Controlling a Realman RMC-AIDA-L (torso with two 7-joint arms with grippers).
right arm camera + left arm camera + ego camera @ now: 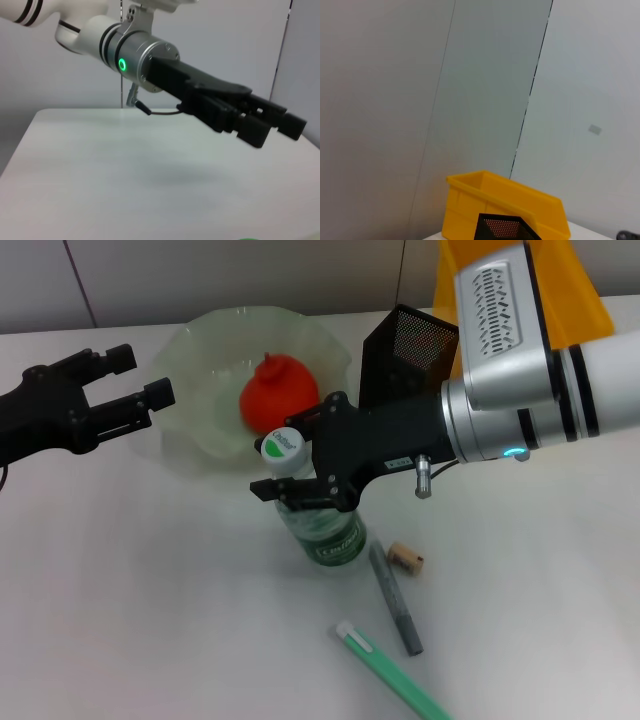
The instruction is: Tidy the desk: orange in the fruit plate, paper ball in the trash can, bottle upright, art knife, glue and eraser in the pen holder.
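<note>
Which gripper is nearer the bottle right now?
Right. The right gripper is closed around the bottle just under its cap; the left gripper hangs off beyond the fruit plate, away from the bottle.
</note>
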